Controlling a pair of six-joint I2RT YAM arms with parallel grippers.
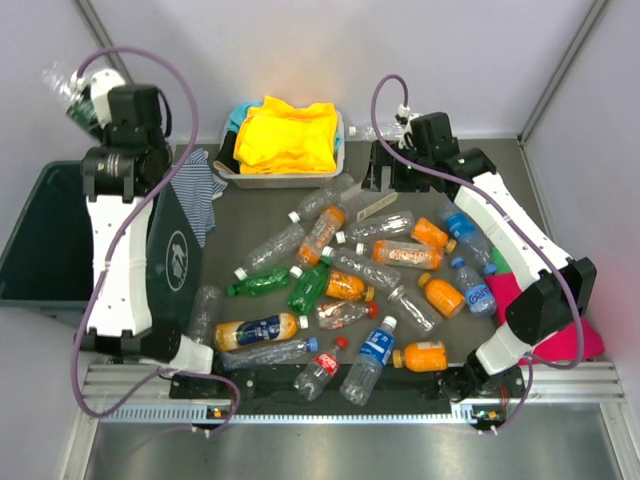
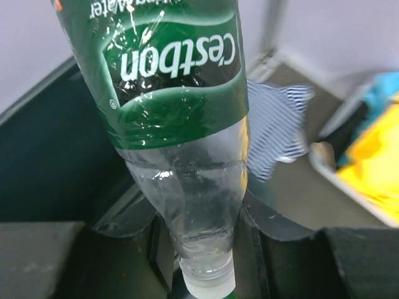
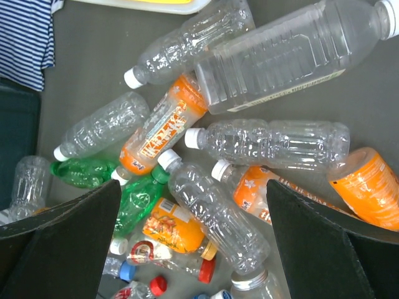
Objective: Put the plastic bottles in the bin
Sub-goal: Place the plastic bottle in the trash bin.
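My left gripper (image 1: 82,103) is raised high at the back left, above the far end of the dark green bin (image 1: 40,235). It is shut on the neck end of a clear bottle with a green label (image 2: 181,93), which also shows in the top view (image 1: 62,84). In the left wrist view the left gripper (image 2: 202,249) has the bin (image 2: 50,162) below it. My right gripper (image 1: 392,178) is open and empty, hovering over the back of the bottle pile (image 1: 340,280). In the right wrist view the right gripper (image 3: 193,240) is above a clear bottle (image 3: 212,205) and orange bottles (image 3: 159,128).
A white tray (image 1: 245,178) of yellow cloth stands at the back centre. A blue striped cloth (image 1: 200,195) lies beside the bin's rim. A pink cloth (image 1: 565,335) lies at the right by the right arm. Grey walls close the back and sides.
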